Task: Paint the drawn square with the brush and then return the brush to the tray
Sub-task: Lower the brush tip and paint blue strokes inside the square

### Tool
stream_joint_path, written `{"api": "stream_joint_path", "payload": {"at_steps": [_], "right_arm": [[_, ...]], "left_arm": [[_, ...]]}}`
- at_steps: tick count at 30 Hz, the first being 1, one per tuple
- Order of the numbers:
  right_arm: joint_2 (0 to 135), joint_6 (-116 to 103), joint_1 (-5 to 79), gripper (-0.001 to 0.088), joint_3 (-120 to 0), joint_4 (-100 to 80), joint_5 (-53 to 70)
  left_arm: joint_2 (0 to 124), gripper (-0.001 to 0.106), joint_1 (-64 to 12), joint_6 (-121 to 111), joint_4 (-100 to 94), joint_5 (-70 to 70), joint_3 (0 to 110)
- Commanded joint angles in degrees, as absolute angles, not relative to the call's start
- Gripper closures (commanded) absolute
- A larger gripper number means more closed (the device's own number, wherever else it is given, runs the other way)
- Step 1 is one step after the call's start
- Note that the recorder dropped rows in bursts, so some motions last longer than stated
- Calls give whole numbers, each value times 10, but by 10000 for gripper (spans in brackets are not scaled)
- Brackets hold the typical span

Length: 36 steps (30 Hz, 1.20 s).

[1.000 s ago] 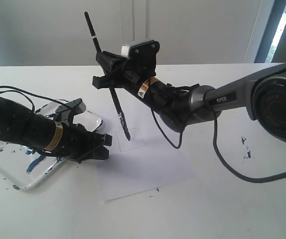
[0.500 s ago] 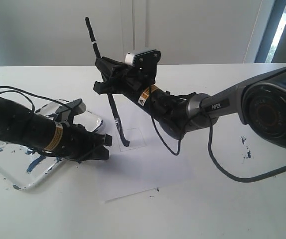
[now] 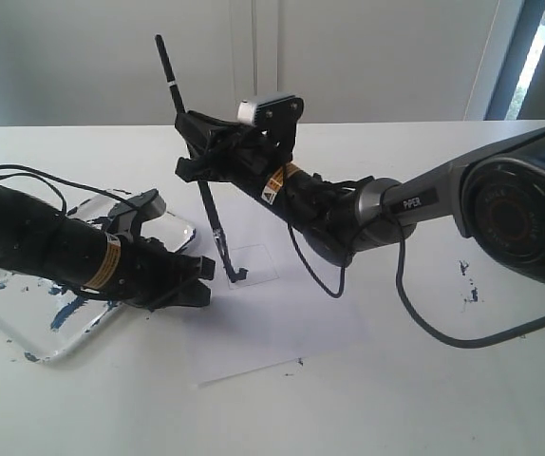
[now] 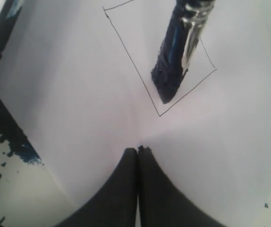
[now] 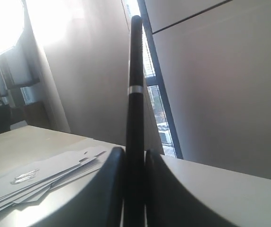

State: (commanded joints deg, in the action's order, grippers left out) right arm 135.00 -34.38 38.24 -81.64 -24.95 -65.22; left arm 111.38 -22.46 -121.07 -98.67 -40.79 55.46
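The brush point(image 3: 210, 202) stands steeply tilted, its black handle clamped in my right gripper point(image 3: 197, 157), which is shut on it high above the paper. In the right wrist view the handle point(image 5: 135, 94) rises between the fingers of that gripper point(image 5: 134, 156). Its blue-wet tip point(image 4: 171, 71) is down inside the drawn square point(image 4: 140, 38), near one corner; the square's interior is white. The square point(image 3: 256, 262) lies on the paper just past my left gripper point(image 3: 204, 281). My left gripper point(image 4: 138, 150) is shut and empty, held well above the table. The blue-smeared tray point(image 3: 26, 328) sits under the left arm.
The white paper sheet point(image 3: 272, 313) lies in the middle of the white table. Dark paint specks point(image 3: 467, 280) mark the table at the right. A black cable point(image 3: 443, 328) loops from the right arm. A stack of papers point(image 5: 41, 175) shows in the right wrist view.
The right gripper has shifted slightly left and lowered the brush. The tip has gone from the square's middle down to its near-left corner. The left arm has stayed put.
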Motion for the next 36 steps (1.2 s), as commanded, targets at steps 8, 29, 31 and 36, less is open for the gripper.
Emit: {"api": "stream_joint_path", "payload": {"at_steps": [8, 29, 31, 36], "right_arm": [[1350, -329, 377, 868, -816, -256, -617], [1350, -288, 342, 868, -816, -281, -590], [1350, -285, 342, 868, -816, -281, -583], [1350, -267, 342, 868, -816, -280, -574]], "left_arm": [[1114, 1004, -225, -1211, -987, -413, 555], [1114, 1004, -225, -1211, -987, -424, 555], [1114, 1004, -225, -1211, -987, -424, 555], [1114, 1004, -225, -1211, -987, -424, 555]]}}
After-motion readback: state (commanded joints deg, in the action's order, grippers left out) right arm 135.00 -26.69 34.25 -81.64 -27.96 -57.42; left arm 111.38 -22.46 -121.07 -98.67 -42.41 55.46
